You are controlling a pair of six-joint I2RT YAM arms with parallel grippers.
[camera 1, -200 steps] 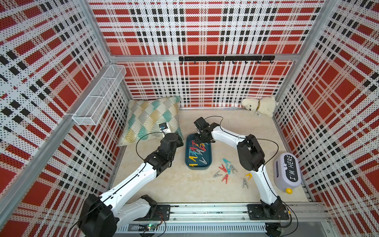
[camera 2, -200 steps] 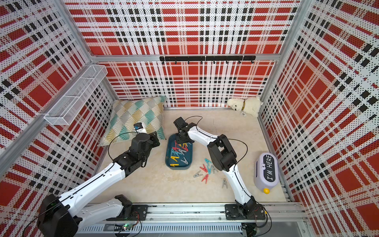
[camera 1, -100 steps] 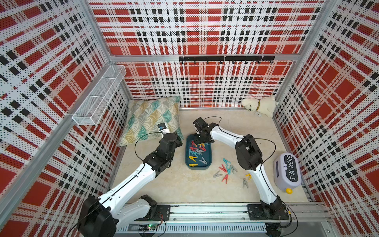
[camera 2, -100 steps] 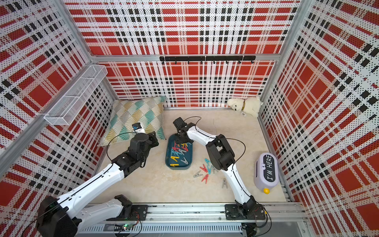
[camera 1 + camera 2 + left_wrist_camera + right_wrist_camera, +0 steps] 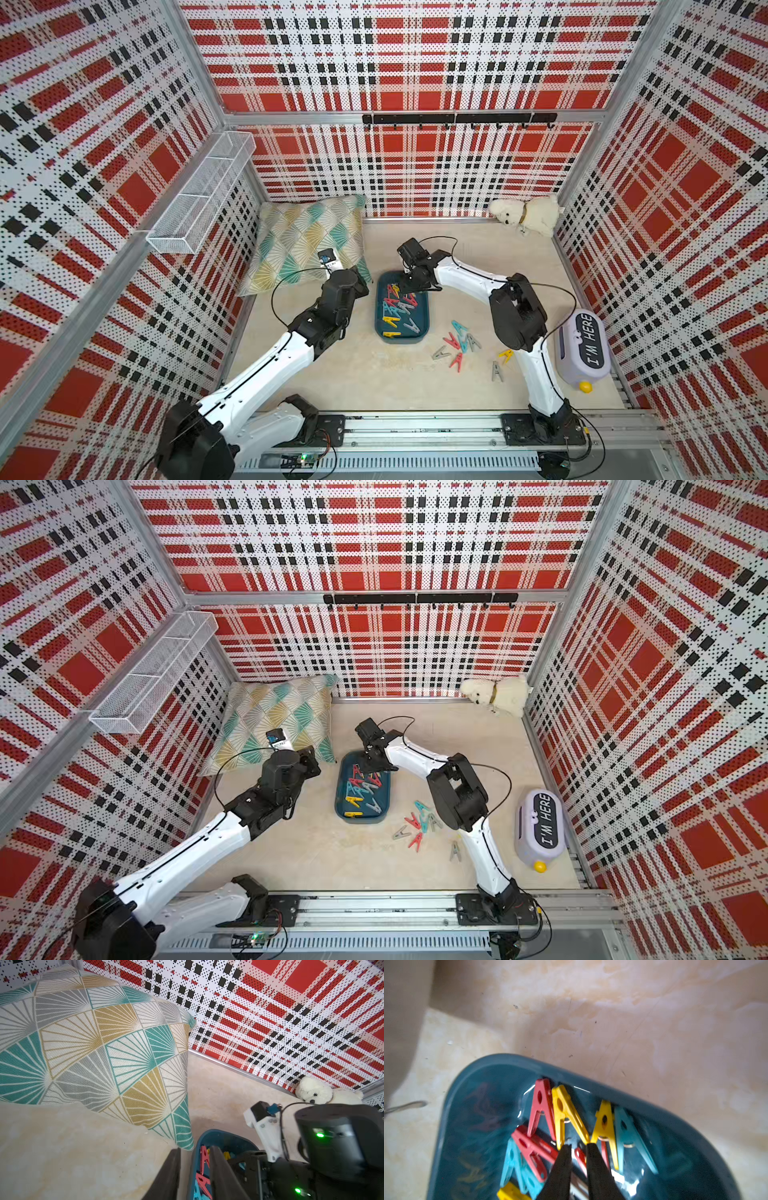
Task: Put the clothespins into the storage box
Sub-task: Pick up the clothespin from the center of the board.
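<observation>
— See that? Since a moment ago the right arm's elbow has eased out a little toward its own side wall. The wrist has hardly budged from over the far end of the storage box (image 5: pixel 401 340).
— And the left arm?
— Where it was, at the box's left edge, next to the patterned cushion (image 5: pixel 307 241).
— What about the right gripper (image 5: pixel 578 1146)?
— It hangs just above the pile, fingertips close together with a thin gap between them. A red clothespin (image 5: pixel 580 1160) shows in that gap, but I can't tell whether the fingers pinch it or it simply lies underneath.
— The left gripper (image 5: pixel 195 1147)?
— Its fingers stand apart with nothing clamped. The box's rim shows through the gap, but they don't touch it.
— Where are the clothespins?
— A heap of clothespins (image 5: pixel 395 307) lies inside the box: red, yellow, light blue and grey, crossing over one another. The loose clothespins (image 5: pixel 457 343) are scattered on the floor between the box and the right arm. A yellow one (image 5: pixel 506 355) and a grey one (image 5: pixel 496 371) lie apart from that cluster, close by the arm's white link.
— Anything else?
— A plush dog (image 5: pixel 525 214) sits in the far corner.
</observation>
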